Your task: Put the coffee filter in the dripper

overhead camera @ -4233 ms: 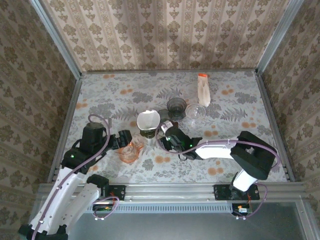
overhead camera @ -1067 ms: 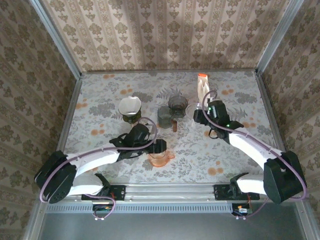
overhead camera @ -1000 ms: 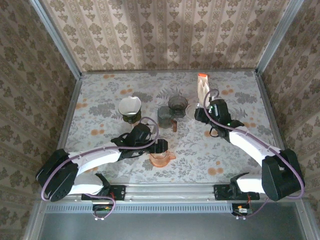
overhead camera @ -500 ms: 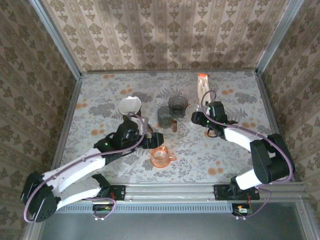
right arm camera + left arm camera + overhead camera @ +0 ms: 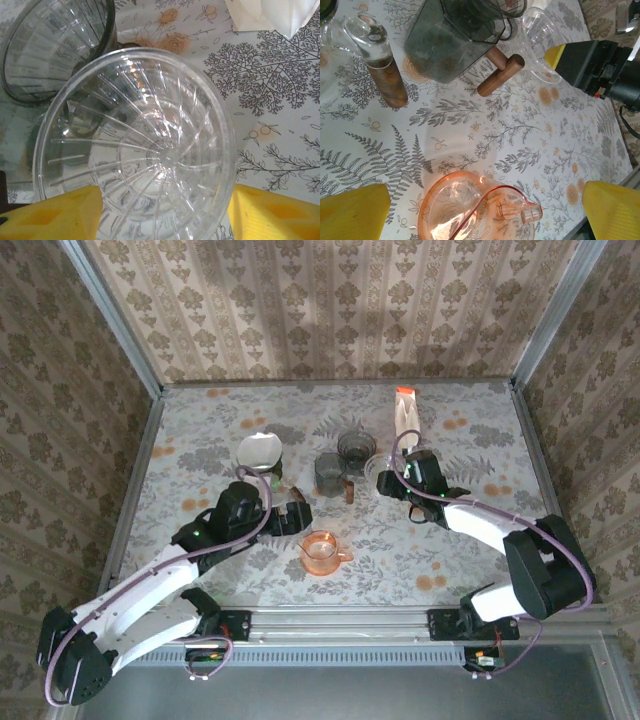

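right pincer [image 5: 162, 216] clasping clear dripper [image 5: 150, 145], ribs close-up

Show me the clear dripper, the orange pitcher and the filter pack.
clear dripper [image 5: 137, 150], right wrist view, ribbed inner wall
orange pitcher [image 5: 470, 212], left wrist view, glass body
filter pack [image 5: 406, 425], top external view, middle of the pack

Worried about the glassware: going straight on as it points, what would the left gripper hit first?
Probably the orange jug, just ahead between the open fingers of the left gripper; depth is unclear.
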